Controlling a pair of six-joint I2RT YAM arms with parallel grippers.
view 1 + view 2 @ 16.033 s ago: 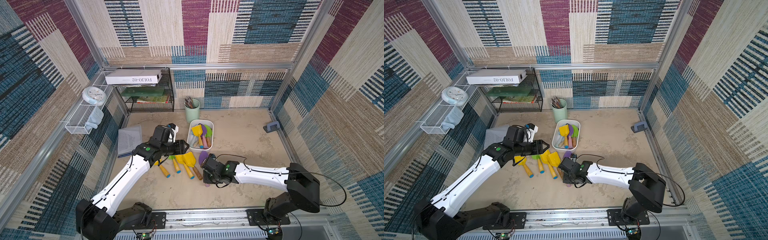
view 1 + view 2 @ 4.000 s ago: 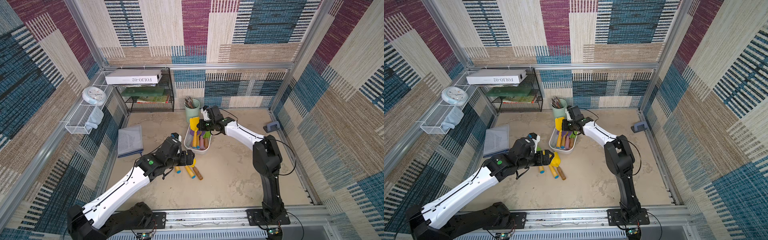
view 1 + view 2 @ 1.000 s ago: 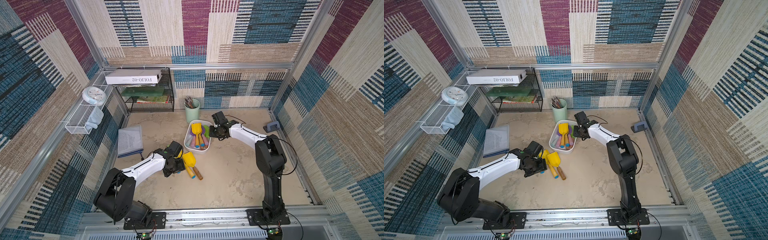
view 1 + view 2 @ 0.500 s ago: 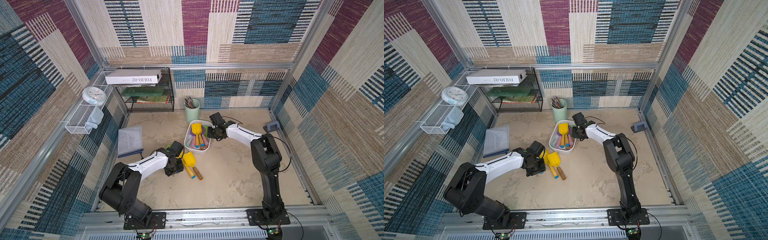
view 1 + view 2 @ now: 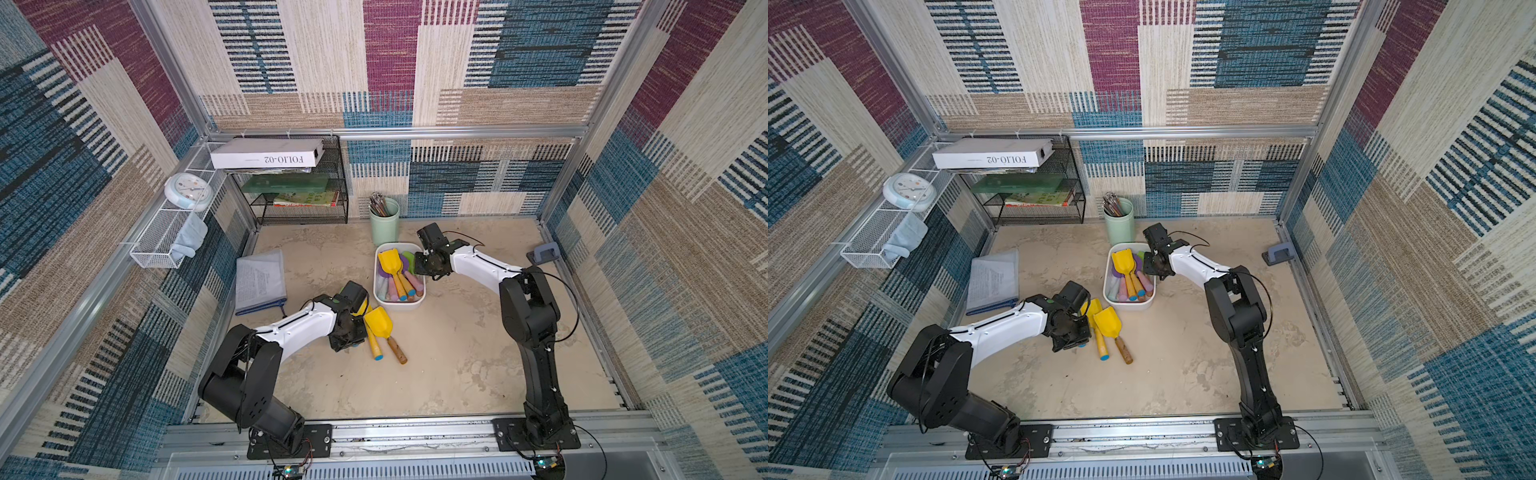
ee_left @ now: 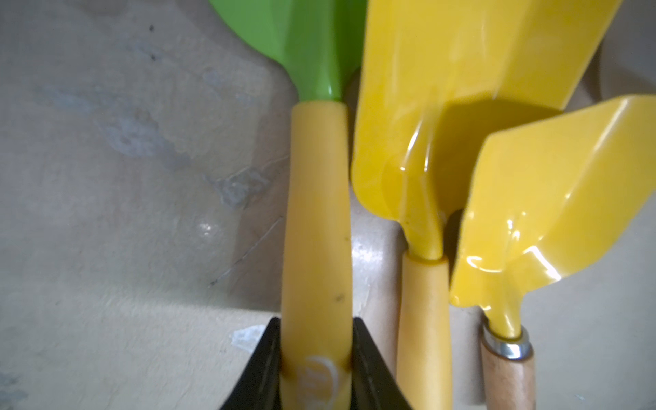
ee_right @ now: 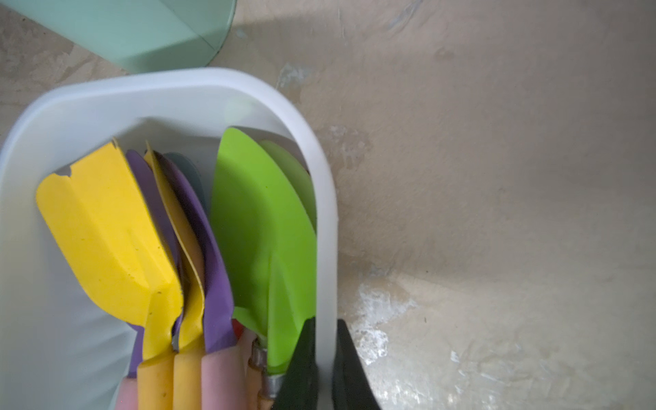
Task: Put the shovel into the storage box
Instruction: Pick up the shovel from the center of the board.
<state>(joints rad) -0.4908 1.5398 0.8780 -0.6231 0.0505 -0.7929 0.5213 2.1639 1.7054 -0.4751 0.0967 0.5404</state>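
A shovel (image 6: 316,230) with a green blade and yellow handle lies on the sandy floor, and my left gripper (image 6: 316,358) is shut on its handle. In both top views that gripper (image 5: 353,328) (image 5: 1073,332) hides most of this shovel. Two yellow shovels (image 5: 379,322) (image 6: 461,88) lie right beside it. The white storage box (image 5: 399,305) (image 5: 1129,306) (image 7: 177,88) stands just beyond them and holds several shovels. My right gripper (image 7: 324,355) (image 5: 424,266) is shut on the box's right wall, one finger inside and one outside.
A mint-green cup (image 5: 384,224) of pencils stands right behind the box. A black wire rack (image 5: 299,195) is at the back left, a document folder (image 5: 261,280) lies left of my left arm, and a grey hole punch (image 5: 544,251) sits by the right wall.
Both grippers have closed: the left onto the green shovel's handle, the right onto the box wall. The right gripper moved a long way, from the floor in front of the box to the box.
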